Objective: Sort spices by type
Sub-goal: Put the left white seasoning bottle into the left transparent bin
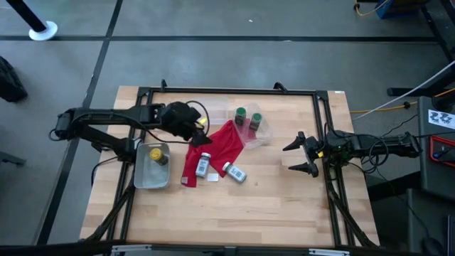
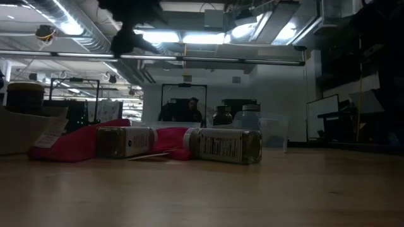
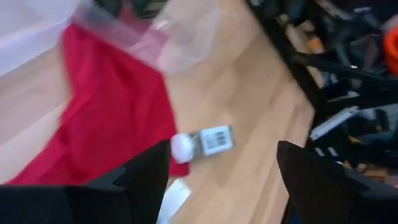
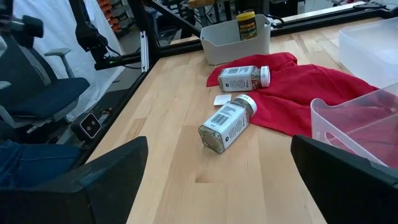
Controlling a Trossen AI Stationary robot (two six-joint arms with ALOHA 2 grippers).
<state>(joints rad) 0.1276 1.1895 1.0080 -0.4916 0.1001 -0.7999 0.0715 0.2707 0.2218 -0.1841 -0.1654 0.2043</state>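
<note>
Left gripper spread wide, empty, above red cloth; right gripper wide at right. Two grey jars lie on table; yellow jar in left tub; green jars in far tub

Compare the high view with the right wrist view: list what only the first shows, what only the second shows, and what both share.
Only the high view shows the two green-capped jars standing in a clear tub, the left gripper hovering open over the red cloth, and the right gripper open over bare table.

Only the right wrist view shows an office chair beyond the table.

Both show two silver-grey jars lying on their sides by the cloth, and the yellow jar upright in the grey bin.
</note>
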